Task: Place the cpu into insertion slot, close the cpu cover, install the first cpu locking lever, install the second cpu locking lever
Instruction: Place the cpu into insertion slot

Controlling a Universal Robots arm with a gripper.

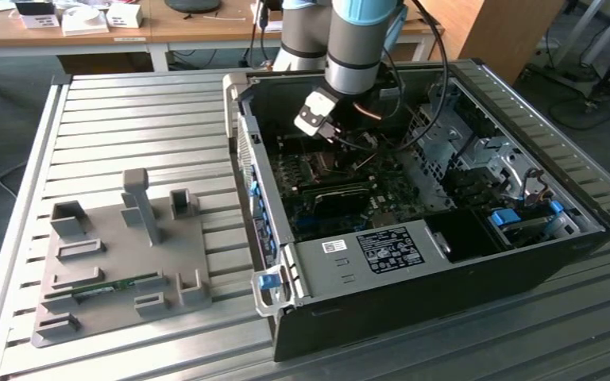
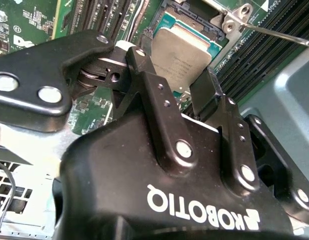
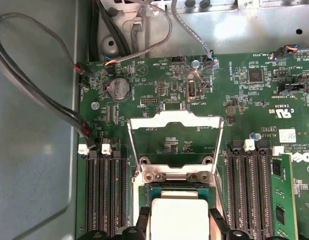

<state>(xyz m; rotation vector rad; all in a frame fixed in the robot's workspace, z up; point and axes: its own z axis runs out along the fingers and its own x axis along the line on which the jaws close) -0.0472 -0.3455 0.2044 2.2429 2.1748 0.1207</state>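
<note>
The cpu (image 3: 177,217) is at the insertion slot (image 3: 147,191), the cpu cover (image 3: 174,118) swung open beside it, inside a computer case (image 1: 411,309) lying on a ribbed metal table (image 1: 136,119) with wooden desks (image 1: 178,28) behind. The gripper (image 2: 172,80) has its jaws narrowed to the chip's width, fingers (image 2: 207,90) gripping two opposite edges

- Table (image 1: 125,119): silvery metal, slatted top.
- Computer case (image 1: 411,317): black, lying on its side, open upward, toward the exterior view's right.
- Fixture plate (image 1: 178,238): grey, flat on the slats, beside the case, exterior view's left.
</note>
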